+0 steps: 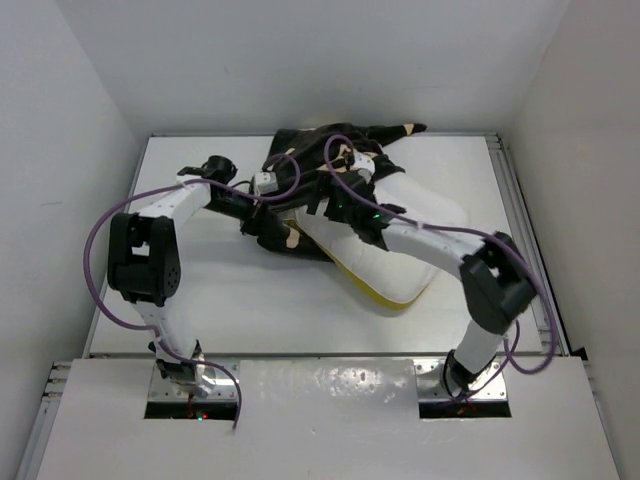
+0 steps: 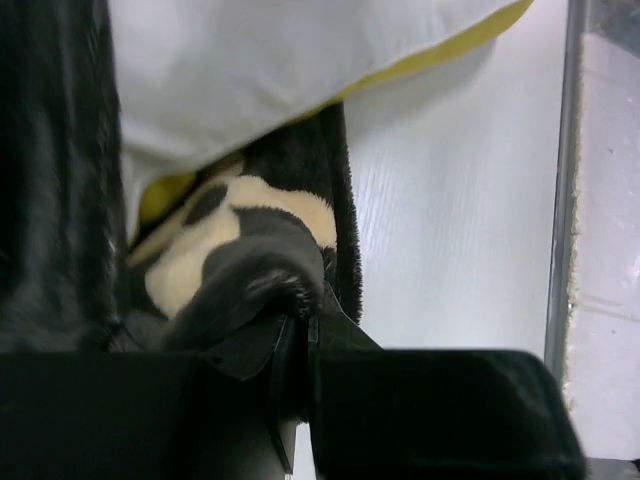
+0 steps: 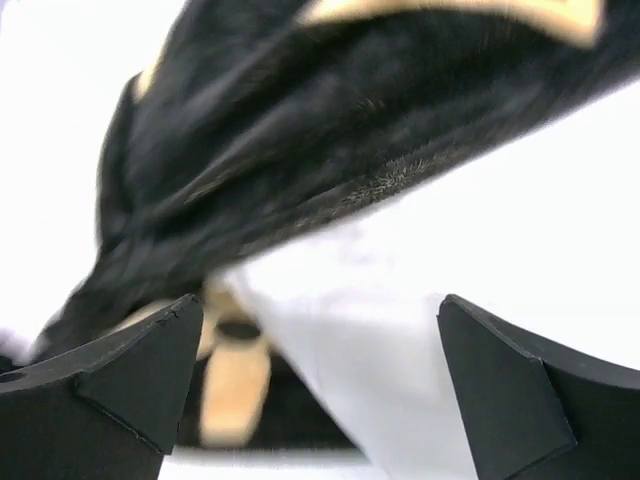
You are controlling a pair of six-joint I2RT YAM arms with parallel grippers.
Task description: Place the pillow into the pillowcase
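**A:** Where does the pillow point(image 1: 425, 240) lie?

**B:** On the table point(image 1: 200, 300), right of centre. Its far end is tucked into the pillowcase point(image 1: 300, 150), which is bunched up toward 12 o'clock. Most of the white body and the yellow band are outside the case.

**A:** And its long axis?

**B:** From overhead it seems to run from about 5 o'clock to 11 o'clock. The leading end points to 11, into the case's mouth, which opens toward 5.

**A:** What are the arms doing?

**B:** The left fingers point(image 2: 345, 335) are clamped on a fold of the case's hem, on the pillow's 9 o'clock side. The right fingers point(image 3: 130, 380) are spread wide and hold nothing. They are poised where the black fabric meets the white pillow.

**A:** So the step is drawing the case down over the pillow?

**B:** Likely. To do it well, the right fingers should pinch only the upper hem, not the pillow beneath. Both arms should then pull evenly toward 5 o'clock along that axis, with the mouth held wide. A lopsided pull could bunch the fabric against a puffy corner or tug the hem out of the left grip.
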